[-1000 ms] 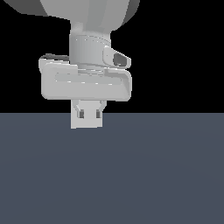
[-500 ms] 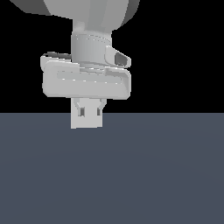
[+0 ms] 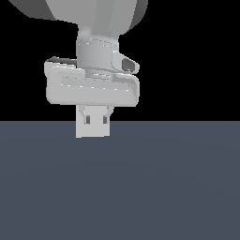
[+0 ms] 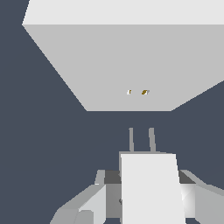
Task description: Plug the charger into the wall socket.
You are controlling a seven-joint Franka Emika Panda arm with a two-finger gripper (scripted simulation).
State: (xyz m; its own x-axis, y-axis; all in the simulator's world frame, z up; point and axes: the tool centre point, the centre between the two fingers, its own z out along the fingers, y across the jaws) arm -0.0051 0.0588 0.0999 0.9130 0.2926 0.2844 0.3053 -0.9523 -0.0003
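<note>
While the end effector [image 4: 146, 197] is clamped on the charger [image 4: 151, 188], its prongs face the socket [image 4: 131, 65], apart. Step: approach. Next, align prongs with holes and advance.

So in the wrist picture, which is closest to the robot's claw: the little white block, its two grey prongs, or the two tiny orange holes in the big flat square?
1. Little off-white block, in the gripper.
2. Grey prongs, sticking out ahead.
3. Orange-brown holes, on the square plate beyond.

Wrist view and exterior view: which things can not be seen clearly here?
- Exterior view: wall socket partly hidden; the hand hides most of the charger.
- Wrist view: charger cut off by the frame edge.
- Wrist view: wall socket cut off at the frame edge; holes too small.
</note>
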